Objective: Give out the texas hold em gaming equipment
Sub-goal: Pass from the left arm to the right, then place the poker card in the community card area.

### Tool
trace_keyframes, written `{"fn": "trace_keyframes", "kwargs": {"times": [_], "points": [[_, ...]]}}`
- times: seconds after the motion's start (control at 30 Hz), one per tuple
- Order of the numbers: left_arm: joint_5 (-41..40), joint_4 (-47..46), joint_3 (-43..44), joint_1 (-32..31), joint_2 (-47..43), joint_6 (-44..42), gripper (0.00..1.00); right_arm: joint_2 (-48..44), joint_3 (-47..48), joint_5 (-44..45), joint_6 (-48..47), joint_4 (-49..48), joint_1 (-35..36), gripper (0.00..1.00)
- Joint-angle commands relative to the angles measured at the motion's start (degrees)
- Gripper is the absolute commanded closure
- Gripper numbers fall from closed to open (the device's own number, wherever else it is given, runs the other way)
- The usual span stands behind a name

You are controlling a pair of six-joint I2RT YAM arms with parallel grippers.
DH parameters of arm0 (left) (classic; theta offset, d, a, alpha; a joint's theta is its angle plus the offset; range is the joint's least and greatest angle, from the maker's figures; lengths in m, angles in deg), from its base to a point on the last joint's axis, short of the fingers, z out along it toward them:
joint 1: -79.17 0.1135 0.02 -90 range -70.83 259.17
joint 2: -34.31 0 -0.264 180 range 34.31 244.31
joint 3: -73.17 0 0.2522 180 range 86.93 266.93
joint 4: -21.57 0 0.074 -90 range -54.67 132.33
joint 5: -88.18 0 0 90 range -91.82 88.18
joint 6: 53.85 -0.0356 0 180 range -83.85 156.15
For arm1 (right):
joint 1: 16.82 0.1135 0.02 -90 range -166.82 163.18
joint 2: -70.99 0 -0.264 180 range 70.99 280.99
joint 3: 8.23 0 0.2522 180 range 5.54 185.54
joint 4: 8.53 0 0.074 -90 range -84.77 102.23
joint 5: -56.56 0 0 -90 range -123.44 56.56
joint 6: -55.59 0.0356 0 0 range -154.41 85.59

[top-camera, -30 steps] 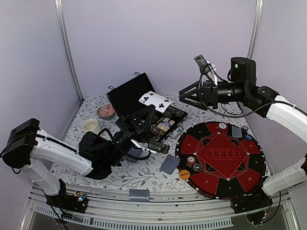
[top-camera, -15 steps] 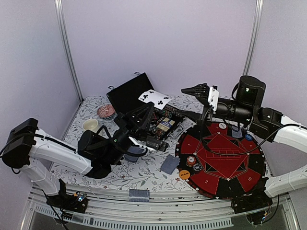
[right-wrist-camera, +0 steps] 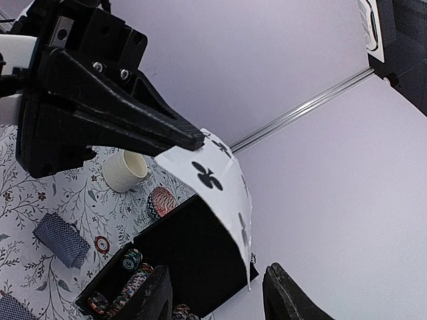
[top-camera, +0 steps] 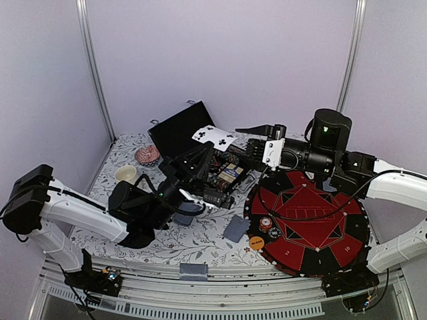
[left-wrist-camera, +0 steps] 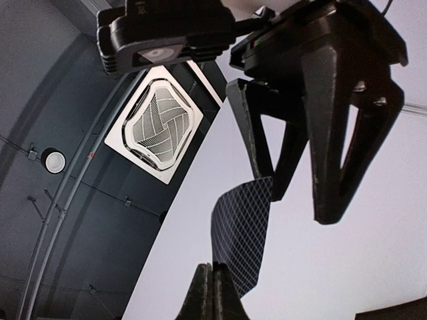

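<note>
above the far case point(right-wrist-camera: 180, 250), the left hand point(right-wrist-camera: 190, 139) pinches a light, bendy, slippery playing card point(right-wrist-camera: 213, 187); the right hand point(right-wrist-camera: 219, 280), jaws parted, should take its free edge.

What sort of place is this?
Probably a robot test booth in a lab, not a card room: plain lilac walls, metal posts, a left arm and right arm mounted on a rail, an office-style ceiling vent overhead. The poker mat looks like a prop.
</note>
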Motion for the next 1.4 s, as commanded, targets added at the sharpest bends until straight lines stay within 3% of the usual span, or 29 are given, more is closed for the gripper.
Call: {"fn": "trace_keyframes", "kwargs": {"times": [0.0,0.1,0.27,0.37,0.47,0.7,0.8,0.83,0.9,1.0,1.17,1.37], "points": [[-1.8,0.3,0.9,0.3,-0.8,1.7,1.00,1.0,2.4,2.5,-0.7,-2.3,0.4,0.52],[-2.0,1.6,0.7,0.3,-1.1,2.4,1.00,0.7,3.0,2.8,-0.7,-2.1,0.4,0.53],[-2.7,3.4,1.2,0.3,-1.0,3.0,1.00,0.9,3.7,-0.2,-1.6,0.4,0.8,0.64],[-3.6,4.2,1.5,0.4,-0.7,3.0,1.00,1.7,5.6,-0.7,-1.7,3.9,0.9,0.76],[-4.0,4.6,1.6,0.4,-0.6,3.2,1.00,1.7,6.5,-1.6,-2.5,6.8,1.1,0.96],[-7.4,6.2,2.1,0.6,-0.7,5.9,0.98,-0.2,5.4,1.9,-2.7,11.7,-0.1,0.99],[-13.4,11.3,2.6,1.5,-1.1,12.8,0.44,-1.0,3.4,0.5,-2.2,15.8,-6.8,0.99],[-15.8,15.4,3.1,2.0,-1.3,16.4,0.34,-1.1,2.6,-0.5,-0.8,17.5,-10.2,0.99],[-20.3,31.3,4.9,3.1,-2.2,26.2,0.21,-0.7,0.7,0.1,1.0,21.3,-15.8,0.99],[-19.9,54.6,8.5,5.2,-3.9,45.9,0.03,-0.1,-2.8,4.9,2.3,26.2,-20.3,0.99],[-12.5,72.2,10.0,8.4,-6.8,63.7,0.02,-0.1,-7.7,10.2,4.8,33.7,-23.7,0.99],[-9.9,78.2,10.3,12.0,-6.9,72.4,0.02,3.9,-10.2,17.7,11.9,35.1,-24.3,0.99]]}}
